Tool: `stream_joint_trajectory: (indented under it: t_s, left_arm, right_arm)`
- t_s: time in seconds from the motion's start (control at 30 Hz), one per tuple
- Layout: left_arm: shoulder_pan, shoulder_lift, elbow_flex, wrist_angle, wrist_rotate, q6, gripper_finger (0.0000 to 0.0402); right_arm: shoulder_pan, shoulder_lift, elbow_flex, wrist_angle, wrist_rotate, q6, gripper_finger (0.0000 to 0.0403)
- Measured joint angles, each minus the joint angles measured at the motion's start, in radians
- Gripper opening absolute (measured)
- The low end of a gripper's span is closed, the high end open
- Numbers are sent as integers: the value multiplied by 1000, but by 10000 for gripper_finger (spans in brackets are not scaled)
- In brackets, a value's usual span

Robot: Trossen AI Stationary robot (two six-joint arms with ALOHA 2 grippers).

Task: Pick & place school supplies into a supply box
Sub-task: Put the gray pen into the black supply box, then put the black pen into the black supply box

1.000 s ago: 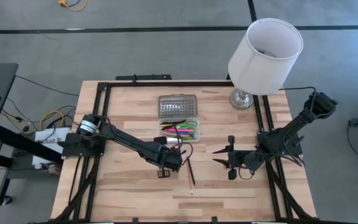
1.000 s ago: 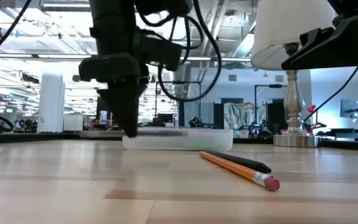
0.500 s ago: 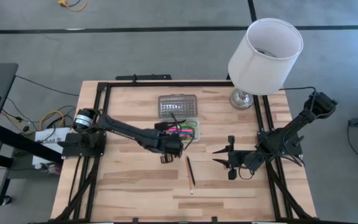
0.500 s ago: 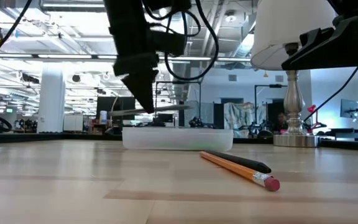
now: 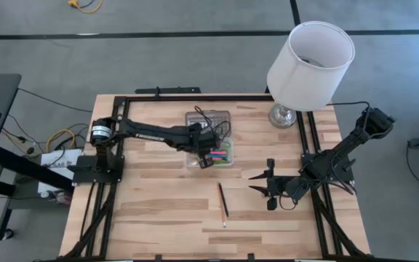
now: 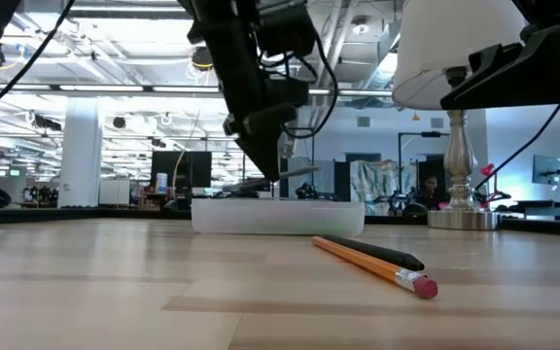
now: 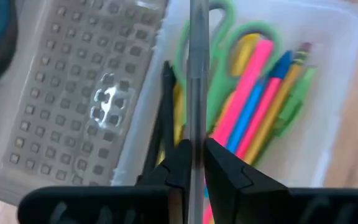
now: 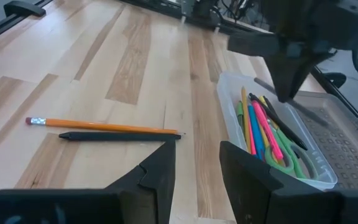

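Left tool [image 5: 205,161] hovers over supply box [image 5: 225,161] in high view; right tool [image 5: 264,188] idle, spread, well apart. Left wrist: clamps grey pen [image 7: 197,74] above boxed supplies. Right wrist: pencil [image 8: 98,126], black pen [image 8: 117,136] remain on counter [image 8: 61,74].

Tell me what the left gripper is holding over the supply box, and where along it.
The left gripper pinches a thin grey pen near its middle, over the supply box. The right gripper is open and holds nothing.

Overhead, table-level, two wrist views; all share supply box [image 5: 211,138].
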Motion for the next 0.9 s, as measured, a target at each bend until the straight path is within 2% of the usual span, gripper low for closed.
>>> stream_joint_trajectory:
  t_s: [0.3, 0.53, 0.67, 0.9]
  left_arm:
    - [24, 0, -2, 9, 8, 10, 35]
    - [22, 0, -2, 8, -35, 13, 99]
    - [19, 0, -2, 4, -21, 23, 130]
    - [-88, -43, -2, -24, -8, 63, 143]
  right_arm:
    - [0, 0, 0, -12, 0, 9, 121]
    - [0, 0, 0, -12, 0, 16, 121]
    - [0, 0, 0, 0, 0, 29, 121]
    - [-22, 0, 0, 39, -2, 96, 121]
